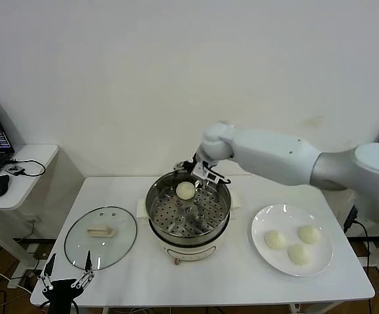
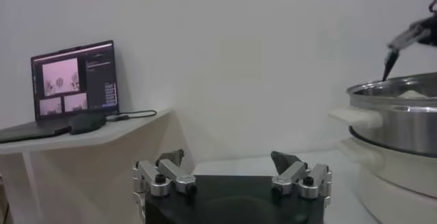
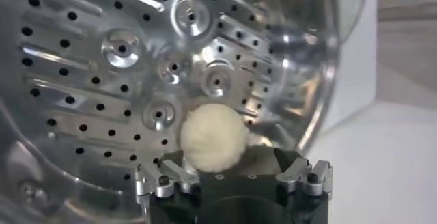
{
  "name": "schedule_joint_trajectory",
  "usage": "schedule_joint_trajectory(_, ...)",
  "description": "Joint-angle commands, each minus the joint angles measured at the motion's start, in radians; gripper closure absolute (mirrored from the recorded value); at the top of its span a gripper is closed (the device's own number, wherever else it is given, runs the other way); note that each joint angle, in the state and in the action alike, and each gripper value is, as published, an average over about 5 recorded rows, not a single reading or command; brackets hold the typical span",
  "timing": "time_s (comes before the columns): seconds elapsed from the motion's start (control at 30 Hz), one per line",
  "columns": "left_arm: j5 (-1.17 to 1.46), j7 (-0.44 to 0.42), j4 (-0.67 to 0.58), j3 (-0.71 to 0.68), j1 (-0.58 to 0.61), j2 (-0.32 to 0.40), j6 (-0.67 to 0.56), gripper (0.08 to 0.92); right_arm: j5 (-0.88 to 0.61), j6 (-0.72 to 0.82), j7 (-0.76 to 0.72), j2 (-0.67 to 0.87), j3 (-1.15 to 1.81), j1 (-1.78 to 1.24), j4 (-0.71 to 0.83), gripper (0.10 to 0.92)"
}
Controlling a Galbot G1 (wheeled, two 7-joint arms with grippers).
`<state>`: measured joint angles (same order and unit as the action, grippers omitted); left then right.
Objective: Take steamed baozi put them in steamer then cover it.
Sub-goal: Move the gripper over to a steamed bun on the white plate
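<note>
The steamer (image 1: pixel 155 208) stands mid-table, its perforated tray (image 3: pixel 102 75) shining. One steamed baozi (image 1: pixel 186 190) lies on the tray's far side. My right gripper (image 1: pixel 205 178) hangs over it, open. In the right wrist view that baozi (image 3: pixel 214 140) sits between the spread fingers of the right gripper (image 3: pixel 232 160), with a gap on one side. Three more baozi (image 1: pixel 299 254) rest on a white plate (image 1: pixel 261 219) at the right. The cover (image 1: pixel 101 245), glass with a cream handle, lies flat left of the steamer. My left gripper (image 1: pixel 66 275) is parked open at the table's near left edge.
A side desk (image 1: pixel 25 157) with a laptop (image 2: pixel 72 85) and a mouse stands to the left, beyond the table. From the left wrist, the steamer's wall (image 2: pixel 403 116) and side handle (image 2: pixel 351 116) show close by, with the right gripper's fingertips (image 2: pixel 410 41) above the rim.
</note>
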<state>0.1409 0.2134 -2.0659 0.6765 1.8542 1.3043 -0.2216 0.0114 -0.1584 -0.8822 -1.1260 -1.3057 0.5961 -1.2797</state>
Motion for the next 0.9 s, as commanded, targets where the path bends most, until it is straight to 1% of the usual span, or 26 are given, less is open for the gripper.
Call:
schedule_joint_trajectory(0.03, 0.001, 0.000, 0.000, 0.000, 0.000, -0.004, 0.000, 0.177, -0.221, 0.237, -0.108, 0.177, -0.010, 0.138, -0.207, 0.202)
schedule_joint_trajectory(0.17, 0.002, -0.001, 0.006, -0.004, -0.002, -0.012, 0.000, 0.177, -0.271, 0.385, -0.128, 0.342, -0.032, 0.178, -0.344, 0.203)
schedule_joint_trajectory(0.23, 0.002, -0.002, 0.008, -0.008, -0.005, -0.015, -0.001, 0.177, -0.287, 0.436, -0.129, 0.438, -0.034, 0.174, -0.397, 0.203)
schedule_joint_trajectory(0.33, 0.002, -0.003, 0.011, -0.014, -0.009, -0.020, 0.000, 0.177, -0.284, 0.477, -0.125, 0.577, -0.034, 0.145, -0.457, 0.202)
schedule_joint_trajectory(0.43, 0.001, -0.004, 0.016, -0.020, -0.012, -0.028, 0.000, 0.177, -0.232, 0.487, -0.117, 0.684, -0.039, 0.096, -0.499, 0.203)
schedule_joint_trajectory(0.57, -0.001, -0.006, 0.019, -0.027, -0.019, -0.032, 0.003, 0.177, -0.154, 0.481, -0.098, 0.753, -0.041, 0.016, -0.515, 0.203)
schedule_joint_trajectory(0.7, -0.002, -0.008, 0.018, -0.029, -0.025, -0.030, 0.005, 0.177, -0.104, 0.483, -0.075, 0.776, -0.002, -0.105, -0.503, 0.202)
schedule_joint_trajectory(0.9, -0.002, -0.010, 0.015, -0.025, -0.026, -0.028, 0.008, 0.177, -0.007, 0.482, -0.050, 0.763, 0.201, -0.389, -0.438, 0.203)
